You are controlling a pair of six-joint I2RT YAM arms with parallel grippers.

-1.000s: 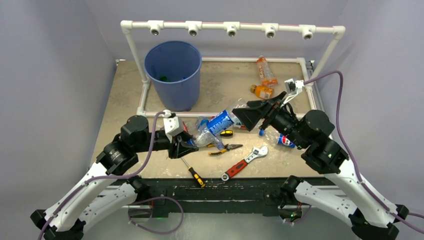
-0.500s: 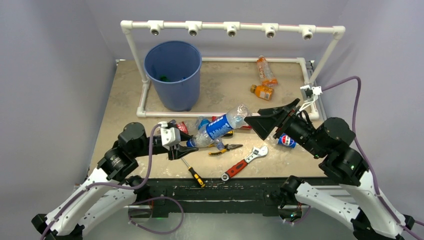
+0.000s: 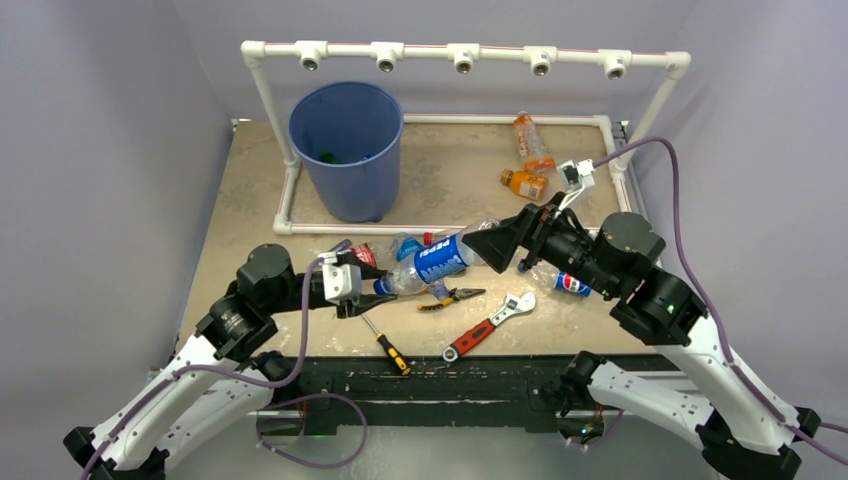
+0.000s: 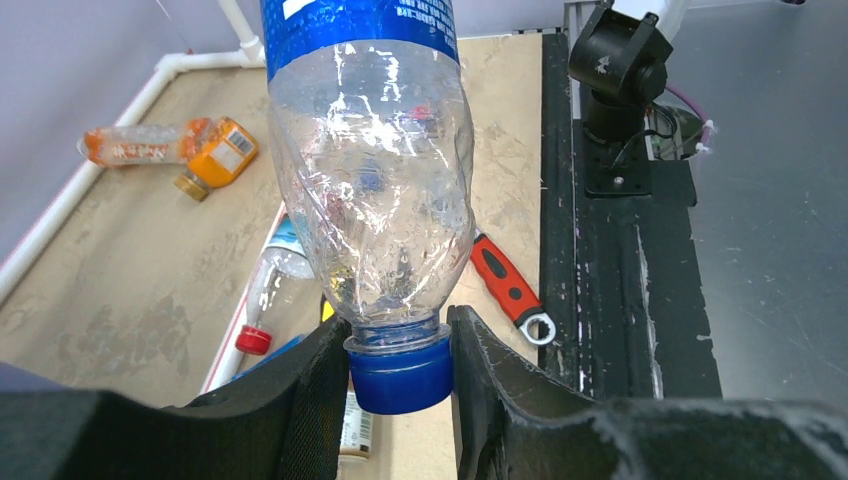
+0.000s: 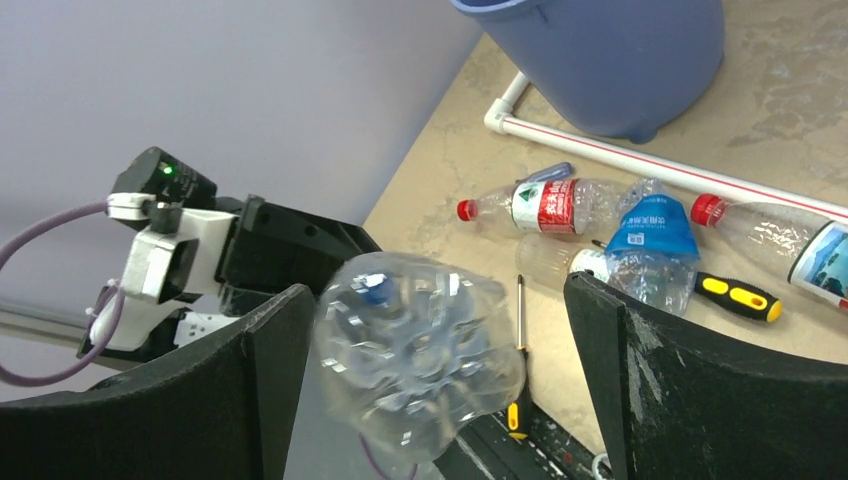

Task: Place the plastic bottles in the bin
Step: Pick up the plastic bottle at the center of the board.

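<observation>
My left gripper [image 4: 398, 372] is shut on the blue cap [image 4: 400, 378] of a clear bottle with a blue Pepsi label [image 4: 370, 180] and holds it off the table, base towards the right arm; it shows in the top view [image 3: 440, 258]. My right gripper [image 5: 440, 370] is open, its jaws wide on either side of the bottle's base [image 5: 420, 365] without touching it. The blue bin [image 3: 345, 150] stands at the back left. Two orange bottles [image 3: 533, 140] lie at the back right. Another Pepsi bottle [image 3: 570, 283] lies under the right arm.
Several more bottles [image 5: 545, 205] lie by the white pipe frame [image 3: 400, 229] in front of the bin [image 5: 610, 50]. A red-handled wrench [image 3: 490, 325], pliers [image 3: 450, 297] and screwdrivers [image 3: 388, 345] lie near the front edge.
The right gripper drew back to the right, then came left again around the bottle's base. The left gripper keeps hold of the cap; the bottle swung up and back down.
</observation>
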